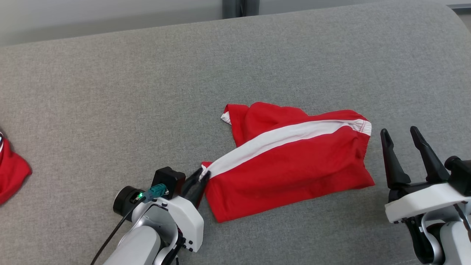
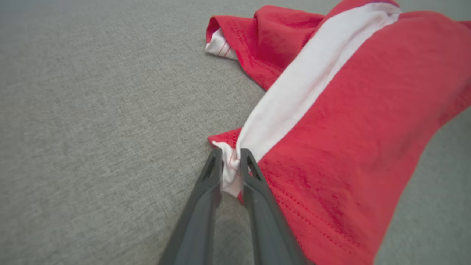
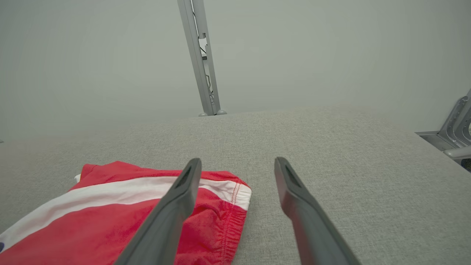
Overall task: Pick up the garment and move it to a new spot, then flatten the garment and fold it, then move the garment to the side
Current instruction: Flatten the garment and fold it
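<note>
A red garment (image 1: pixel 294 165) with a white stripe lies crumpled on the grey fabric surface (image 1: pixel 184 84), middle of the head view. My left gripper (image 1: pixel 203 176) is shut on the white hem at its near-left corner; in the left wrist view the white fabric bunches between the fingers of the left gripper (image 2: pixel 231 157), and the garment (image 2: pixel 349 129) spreads up and right. My right gripper (image 1: pixel 399 134) stands open just right of the garment's elastic waistband end, holding nothing. Seen from the right wrist, the garment (image 3: pixel 110 217) lies to the left of the right gripper (image 3: pixel 237 162).
Another red cloth (image 1: pixel 11 169) lies at the far left edge of the surface. A wall and a metal post (image 3: pixel 200 59) stand beyond the far edge. A metal bracket (image 3: pixel 452 129) sits at the right.
</note>
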Available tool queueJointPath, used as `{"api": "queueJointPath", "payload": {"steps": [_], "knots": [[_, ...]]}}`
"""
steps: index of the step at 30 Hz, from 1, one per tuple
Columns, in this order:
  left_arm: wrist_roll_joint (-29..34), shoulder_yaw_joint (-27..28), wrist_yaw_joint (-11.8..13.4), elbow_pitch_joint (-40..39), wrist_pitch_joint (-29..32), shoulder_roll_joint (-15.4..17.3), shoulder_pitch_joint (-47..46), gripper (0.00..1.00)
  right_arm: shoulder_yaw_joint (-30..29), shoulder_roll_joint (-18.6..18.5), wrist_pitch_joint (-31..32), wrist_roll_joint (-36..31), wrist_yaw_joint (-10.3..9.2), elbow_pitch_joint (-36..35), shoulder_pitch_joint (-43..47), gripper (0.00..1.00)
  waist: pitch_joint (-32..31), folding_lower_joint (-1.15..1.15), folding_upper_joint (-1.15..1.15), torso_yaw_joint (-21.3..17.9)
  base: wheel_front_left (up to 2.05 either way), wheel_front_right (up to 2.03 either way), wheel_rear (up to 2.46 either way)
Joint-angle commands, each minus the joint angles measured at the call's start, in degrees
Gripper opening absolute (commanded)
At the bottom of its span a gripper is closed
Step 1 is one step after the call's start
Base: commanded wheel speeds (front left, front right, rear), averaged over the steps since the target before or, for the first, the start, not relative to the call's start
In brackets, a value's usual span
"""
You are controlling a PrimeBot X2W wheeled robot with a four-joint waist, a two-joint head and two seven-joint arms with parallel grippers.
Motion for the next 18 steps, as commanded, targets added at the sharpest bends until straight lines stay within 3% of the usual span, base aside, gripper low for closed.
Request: {"api": "queueJointPath", "payload": {"steps": [1, 7, 18], "knots": [[-0.2, 0.0, -0.3, 0.2, -0.3, 0.4, -0.8, 0.00, -0.3, -0.6, 0.1, 0.4, 0.01, 0.5, -0.6, 1.00, 0.0, 0.00, 0.00, -0.1, 0.00, 0.00, 0.00], [0.0, -0.5, -0.7, 0.4, -0.8, 0.5, -1.5, 0.00, -1.1, -2.6, 2.1, 2.1, 0.01, 4.6, -1.5, 1.00, 0.3, 0.00, 0.00, 0.6, 0.00, 0.00, 0.00], [0.5, -1.9, -1.0, 1.3, -2.0, -0.5, -3.3, 0.00, 5.0, -5.7, 4.1, 7.4, 0.01, 15.9, -9.3, 1.00, 1.9, 0.00, 0.00, 3.0, 0.00, 0.00, 0.00]]}}
